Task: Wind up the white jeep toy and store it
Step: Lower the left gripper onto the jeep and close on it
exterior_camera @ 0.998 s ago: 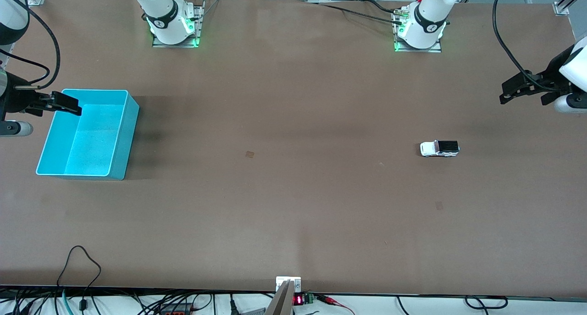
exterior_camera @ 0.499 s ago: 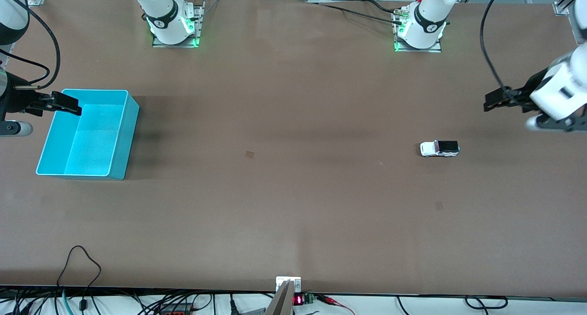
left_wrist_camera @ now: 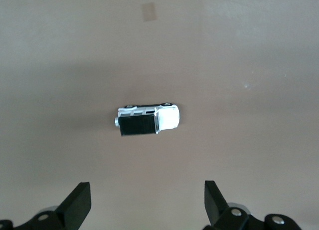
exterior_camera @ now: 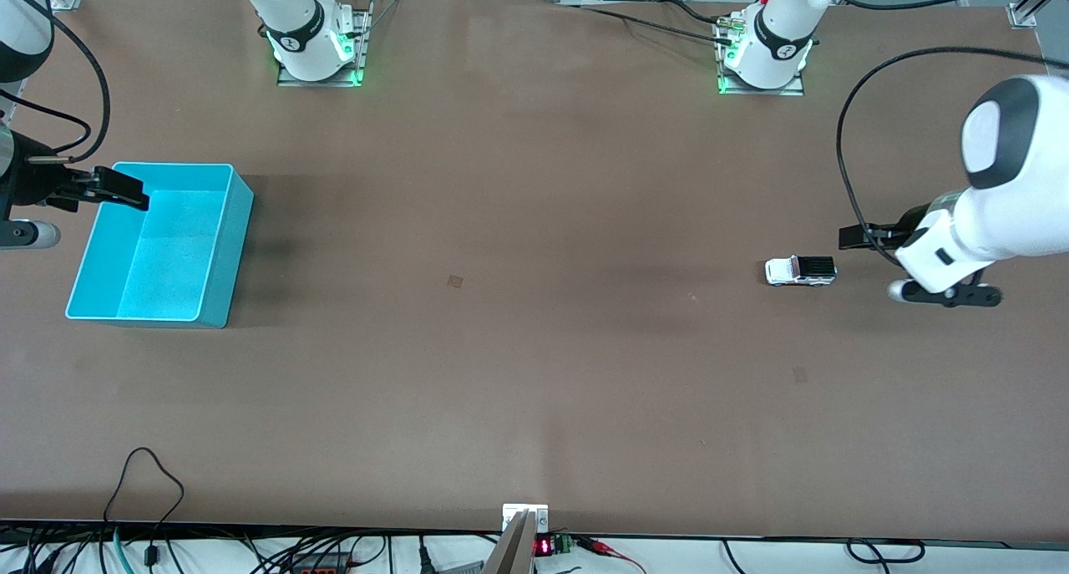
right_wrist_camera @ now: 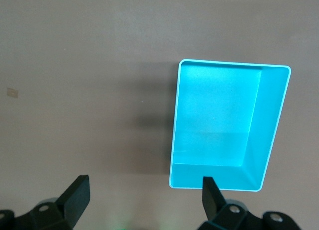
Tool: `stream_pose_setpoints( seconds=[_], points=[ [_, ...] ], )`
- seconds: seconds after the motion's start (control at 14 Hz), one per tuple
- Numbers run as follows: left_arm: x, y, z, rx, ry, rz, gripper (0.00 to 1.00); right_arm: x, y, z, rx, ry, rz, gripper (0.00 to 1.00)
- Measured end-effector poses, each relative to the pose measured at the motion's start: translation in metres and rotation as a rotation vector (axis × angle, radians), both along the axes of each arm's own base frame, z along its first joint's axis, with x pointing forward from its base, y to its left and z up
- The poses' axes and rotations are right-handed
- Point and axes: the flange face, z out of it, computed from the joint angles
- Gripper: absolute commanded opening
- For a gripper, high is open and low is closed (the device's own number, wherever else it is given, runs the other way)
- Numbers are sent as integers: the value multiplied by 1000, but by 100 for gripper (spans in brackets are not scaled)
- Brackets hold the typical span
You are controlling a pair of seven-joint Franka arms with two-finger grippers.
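The white jeep toy stands on its wheels on the brown table, toward the left arm's end; the left wrist view shows its black roof from above. My left gripper hangs open in the air just beside the jeep, apart from it, with nothing between its fingers. The cyan bin stands empty at the right arm's end of the table. My right gripper waits open above the bin's rim, and its wrist view looks down into the bin.
Two small dark marks lie flat on the table. Cables trail along the table edge nearest the front camera. Both arm bases stand along the edge farthest from it.
The left arm has swung in from the table's end and come down toward the jeep, its gripper staying open. The right arm, the jeep and the bin have not moved.
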Motion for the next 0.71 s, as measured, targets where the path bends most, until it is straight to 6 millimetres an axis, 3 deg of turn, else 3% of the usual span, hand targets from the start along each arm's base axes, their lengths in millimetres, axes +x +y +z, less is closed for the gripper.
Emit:
stream_pose_setpoints(
  seconds=[0.29, 0.71],
  points=[
    [-12, 14, -41, -101, 12, -362, 100, 0, 0, 0, 0, 1, 0, 100],
    [-29, 8, -92, -165, 12, -863, 100, 0, 0, -1, 0, 1, 0, 100]
  ],
)
